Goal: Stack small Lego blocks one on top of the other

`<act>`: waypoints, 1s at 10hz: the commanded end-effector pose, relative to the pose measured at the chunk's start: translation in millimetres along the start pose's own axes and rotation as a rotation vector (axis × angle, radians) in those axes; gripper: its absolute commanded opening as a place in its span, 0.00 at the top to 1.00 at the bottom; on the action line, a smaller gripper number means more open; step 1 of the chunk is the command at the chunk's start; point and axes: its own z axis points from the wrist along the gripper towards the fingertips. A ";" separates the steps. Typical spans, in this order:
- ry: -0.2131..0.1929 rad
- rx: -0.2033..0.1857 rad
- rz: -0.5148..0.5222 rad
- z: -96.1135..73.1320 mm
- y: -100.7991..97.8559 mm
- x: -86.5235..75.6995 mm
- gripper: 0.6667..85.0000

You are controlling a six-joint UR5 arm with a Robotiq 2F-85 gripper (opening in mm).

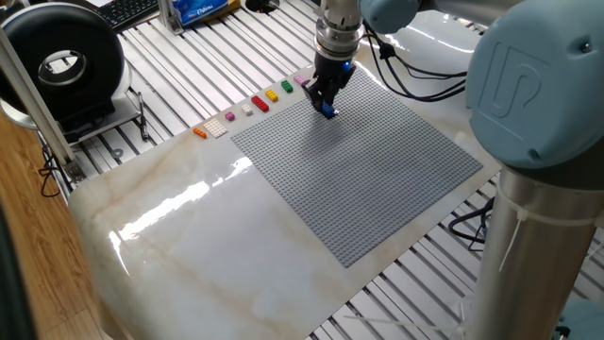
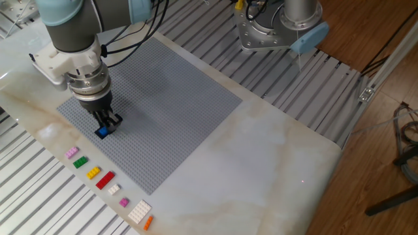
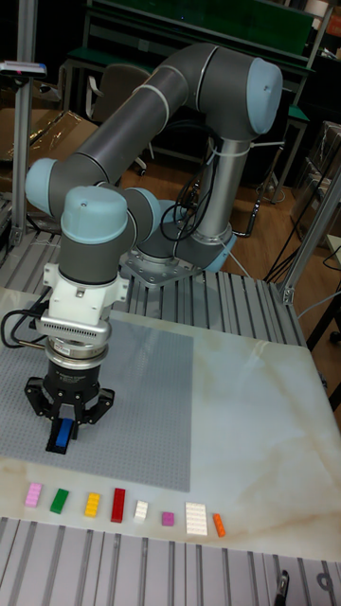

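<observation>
At the nine o'clock edge of the large grey studded baseplate [image 3: 142, 379], the black two-finger gripper [image 3: 62, 437] pinches a small blue Lego block [image 3: 62, 434] between its fingers, with no finished stack visible yet.

We see the gripper [image 1: 326, 107] pointing down over the baseplate's [image 1: 377, 179] far corner, jaws closed on a blue brick [image 1: 328, 111] near a brick row [image 1: 250, 106].
</observation>
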 end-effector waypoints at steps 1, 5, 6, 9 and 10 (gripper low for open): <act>0.000 0.015 0.000 -3.6 -6.1 -3.6 0.62; 0.008 0.017 0.016 -13.1 1.9 -8.2 0.65; 0.006 0.012 0.018 -13.4 4.1 -8.9 0.66; -0.013 -0.010 0.037 -12.5 12.3 -16.0 0.69; -0.025 -0.017 0.039 -10.8 14.8 -20.1 0.74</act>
